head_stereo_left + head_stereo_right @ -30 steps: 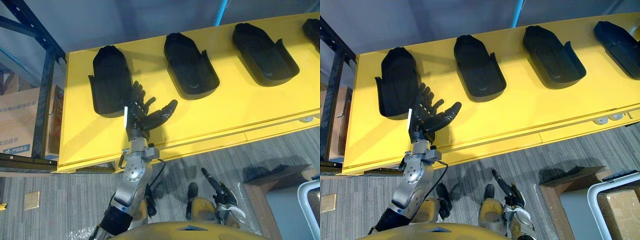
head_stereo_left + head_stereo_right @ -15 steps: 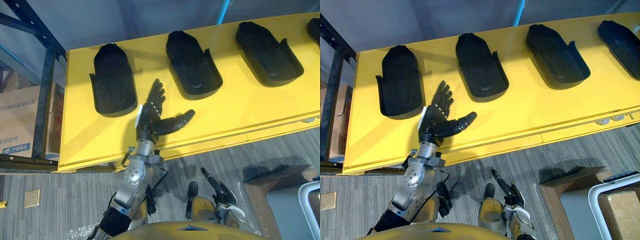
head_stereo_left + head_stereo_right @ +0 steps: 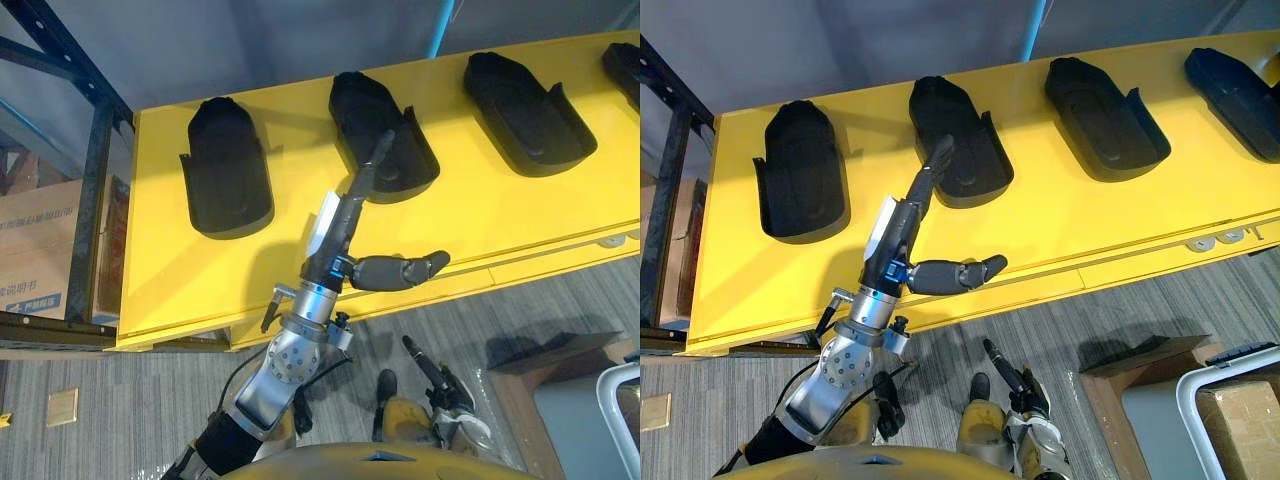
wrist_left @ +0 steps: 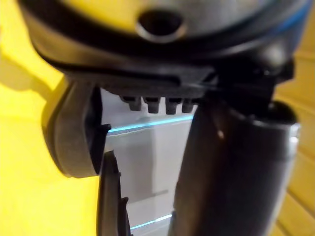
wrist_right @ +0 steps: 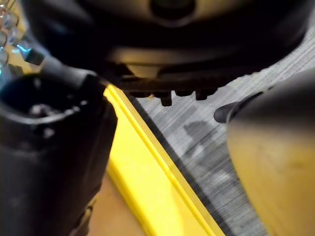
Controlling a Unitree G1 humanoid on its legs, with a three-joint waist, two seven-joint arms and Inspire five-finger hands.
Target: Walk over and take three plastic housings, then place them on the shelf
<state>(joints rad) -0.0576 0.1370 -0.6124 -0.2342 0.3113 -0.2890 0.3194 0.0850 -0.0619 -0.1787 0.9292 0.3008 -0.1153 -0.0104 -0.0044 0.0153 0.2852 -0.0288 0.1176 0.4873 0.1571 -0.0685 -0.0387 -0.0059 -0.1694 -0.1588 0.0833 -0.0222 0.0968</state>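
Right hand (image 3: 440, 385) hangs low, grip not readable. Left hand (image 3: 335, 232), empty, fingers straight and thumb splayed, has swung off the left-end housing (image 3: 228, 170) and now reaches across the yellow tabletop (image 3: 290, 150) to the second plastic housing (image 3: 405, 165), fingertips above it. Every housing still rests along the far edge, so the first pick looks only begun.
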